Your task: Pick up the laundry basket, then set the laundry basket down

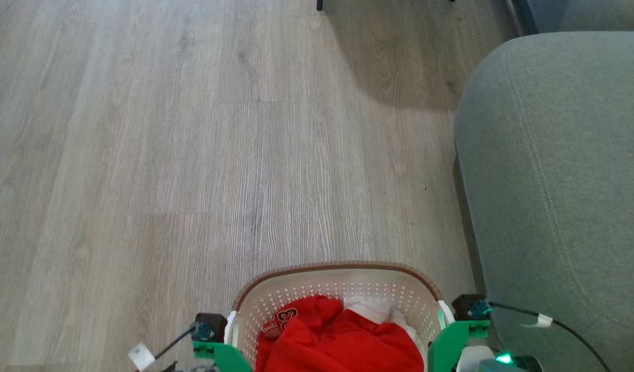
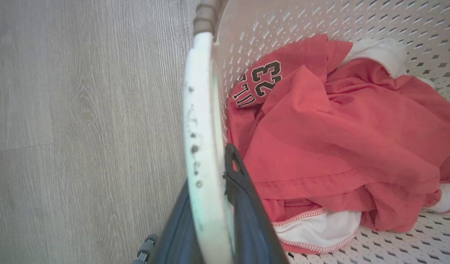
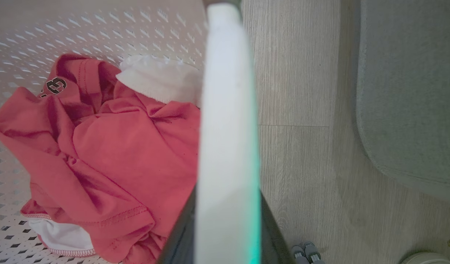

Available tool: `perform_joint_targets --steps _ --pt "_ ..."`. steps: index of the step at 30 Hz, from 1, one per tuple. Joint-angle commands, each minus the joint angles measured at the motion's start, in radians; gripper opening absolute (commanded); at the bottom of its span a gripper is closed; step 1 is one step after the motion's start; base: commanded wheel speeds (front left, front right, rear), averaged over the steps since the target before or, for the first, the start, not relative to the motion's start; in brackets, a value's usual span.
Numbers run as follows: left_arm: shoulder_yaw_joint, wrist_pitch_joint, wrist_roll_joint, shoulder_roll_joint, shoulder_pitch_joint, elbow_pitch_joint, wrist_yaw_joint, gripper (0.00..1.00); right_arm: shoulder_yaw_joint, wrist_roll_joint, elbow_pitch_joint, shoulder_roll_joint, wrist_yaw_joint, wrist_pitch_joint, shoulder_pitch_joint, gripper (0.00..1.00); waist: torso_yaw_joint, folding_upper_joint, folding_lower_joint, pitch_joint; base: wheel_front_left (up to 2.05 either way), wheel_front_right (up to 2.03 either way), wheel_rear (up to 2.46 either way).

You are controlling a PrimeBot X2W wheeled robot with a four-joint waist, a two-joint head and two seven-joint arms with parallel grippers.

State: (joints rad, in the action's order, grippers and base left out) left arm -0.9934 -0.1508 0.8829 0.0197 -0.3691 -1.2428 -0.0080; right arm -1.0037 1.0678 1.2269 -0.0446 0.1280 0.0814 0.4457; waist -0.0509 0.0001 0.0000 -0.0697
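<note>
The left end effector [image 2: 210, 172] clamps the left handle [image 2: 204, 110] of the laundry basket [image 1: 337, 267], one finger on each side. The basket holds red clothes [image 1: 342, 336] above the wood floor [image 1: 192, 155]. The right end effector [image 3: 228, 200] clamps the right handle [image 3: 228, 110], near the grey sofa [image 1: 565, 181].

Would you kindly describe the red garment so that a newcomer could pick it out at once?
Left of the grey sofa, over the wood floor, is a cream perforated laundry basket with a brown rim. Inside lies a crumpled red jersey; unlike the white cloth beside it, it bears a black 23.
</note>
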Motion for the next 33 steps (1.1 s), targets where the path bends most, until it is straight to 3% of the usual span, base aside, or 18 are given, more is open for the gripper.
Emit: perform_joint_targets --steps 1,16,33 --pt "0.009 -0.013 0.005 0.031 -0.039 -0.003 0.01 0.0 -0.022 0.003 -0.009 -0.006 0.003 0.015 0.027 0.0 0.0 -0.0001 0.0 0.0 0.0 0.0 0.0" --pt "-0.009 -0.035 0.019 0.031 -0.099 -0.013 0.018 0.0 -0.066 0.031 -0.003 -0.006 0.003 0.04 0.104 0.0 0.014 -0.0001 0.0 -0.07 0.0 0.0 0.0" --pt "-0.007 -0.082 0.009 0.031 -0.31 -0.024 0.029 0.0 -0.079 0.025 0.031 -0.006 0.003 0.105 0.326 0.0 0.014 -0.0001 0.0 -0.322 0.0 0.0 0.0"
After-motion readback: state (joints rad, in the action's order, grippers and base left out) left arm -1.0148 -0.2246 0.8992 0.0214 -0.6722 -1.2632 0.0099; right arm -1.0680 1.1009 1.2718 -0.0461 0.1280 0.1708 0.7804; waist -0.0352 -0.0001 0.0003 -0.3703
